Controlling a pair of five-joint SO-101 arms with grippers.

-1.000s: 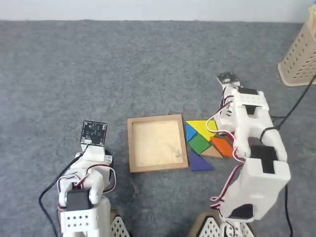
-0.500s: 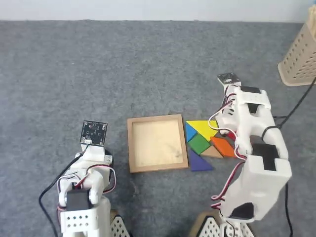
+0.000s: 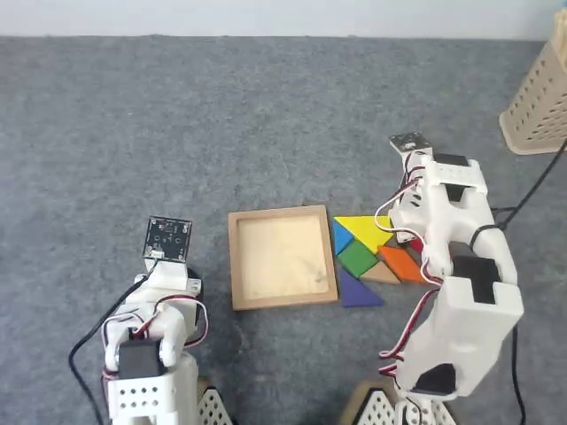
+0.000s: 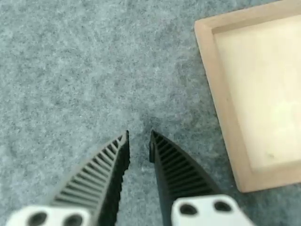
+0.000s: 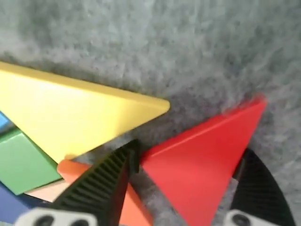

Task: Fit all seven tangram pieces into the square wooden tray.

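Observation:
The square wooden tray (image 3: 237, 261) lies empty on the grey carpet, and its corner (image 4: 225, 108) shows in the left wrist view. Right of it lie the yellow triangle (image 3: 365, 229), blue triangle (image 3: 341, 237), green square (image 3: 357, 258), orange piece (image 3: 399, 263), tan triangle (image 3: 382, 274) and purple triangle (image 3: 358, 291). My right gripper (image 5: 188, 157) is open low over the carpet, one finger on each side of the flat-lying red triangle (image 5: 207, 136), next to the yellow triangle (image 5: 75, 117). My left gripper (image 4: 139, 136) is almost shut over bare carpet left of the tray.
A beige perforated container (image 3: 537, 93) stands at the far right edge. The right arm (image 3: 452, 230) covers the ground just right of the pieces. Open carpet stretches behind the tray and to its left.
The right arm has shifted slightly to the right over the pieces. The left arm and all the pieces have stayed in place.

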